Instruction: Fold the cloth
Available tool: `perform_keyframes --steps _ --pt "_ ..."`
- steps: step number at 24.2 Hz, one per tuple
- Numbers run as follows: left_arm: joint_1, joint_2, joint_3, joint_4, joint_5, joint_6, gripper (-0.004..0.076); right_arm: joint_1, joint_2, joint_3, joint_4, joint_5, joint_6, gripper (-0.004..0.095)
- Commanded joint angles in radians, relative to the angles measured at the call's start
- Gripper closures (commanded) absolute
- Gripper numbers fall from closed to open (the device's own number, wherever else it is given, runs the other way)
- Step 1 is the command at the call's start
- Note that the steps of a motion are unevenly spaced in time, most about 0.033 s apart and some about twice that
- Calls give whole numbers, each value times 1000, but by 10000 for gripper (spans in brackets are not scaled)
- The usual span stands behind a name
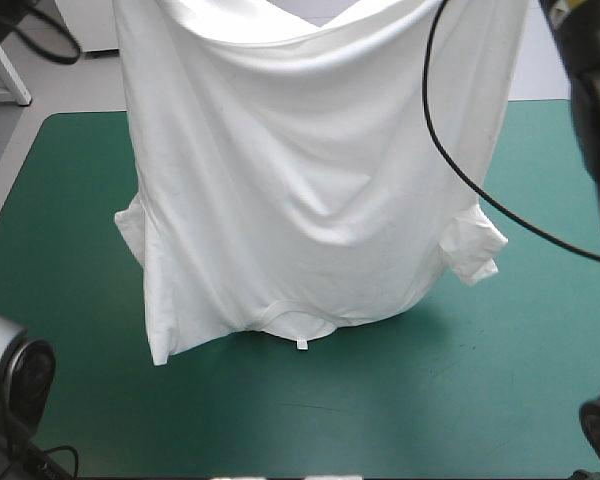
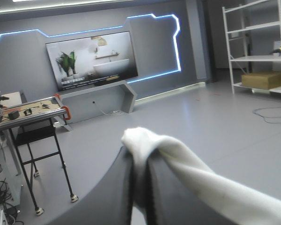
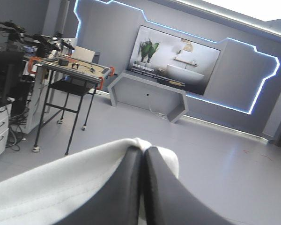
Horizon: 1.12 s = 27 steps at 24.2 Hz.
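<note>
The white T-shirt (image 1: 310,180) hangs lifted above the teal-green table (image 1: 70,230), held up by two corners beyond the high view's top edge. It hangs upside down: the collar (image 1: 298,322) and both short sleeves are lowest, just over the cover. Neither gripper shows in the high view. In the left wrist view my left gripper (image 2: 139,161) is shut on the T-shirt, a white fold (image 2: 178,159) draped over its tips. In the right wrist view my right gripper (image 3: 143,152) is shut on the T-shirt too, white cloth (image 3: 61,183) trailing to one side.
Bare teal-green cover (image 1: 460,400) lies in front of the hanging shirt and to both sides. Both wrist views look level into the room, away from the table.
</note>
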<state>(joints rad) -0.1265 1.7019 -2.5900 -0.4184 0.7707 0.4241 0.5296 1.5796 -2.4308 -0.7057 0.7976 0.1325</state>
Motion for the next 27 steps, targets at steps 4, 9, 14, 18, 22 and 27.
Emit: perform_keyframes --steps 4,9,14,18,22,27 --pt "-7 151 -18 -15 -542 -4 733 -215 138 -35 -14 -515 154 926" --pt "-52 158 -74 0 -722 76 733 -250 204 -247 42 -550 154 924" --pt "-42 187 -77 1 -598 84 733 -250 236 -253 150 -354 141 927" --pt "-37 279 -77 33 -244 36 733 -250 330 -253 348 1 54 927" --pt "-37 345 -77 185 -10 -199 733 -250 396 -253 417 215 19 927" --pt "-30 403 -65 230 303 -296 733 -287 448 -227 525 422 1 927"
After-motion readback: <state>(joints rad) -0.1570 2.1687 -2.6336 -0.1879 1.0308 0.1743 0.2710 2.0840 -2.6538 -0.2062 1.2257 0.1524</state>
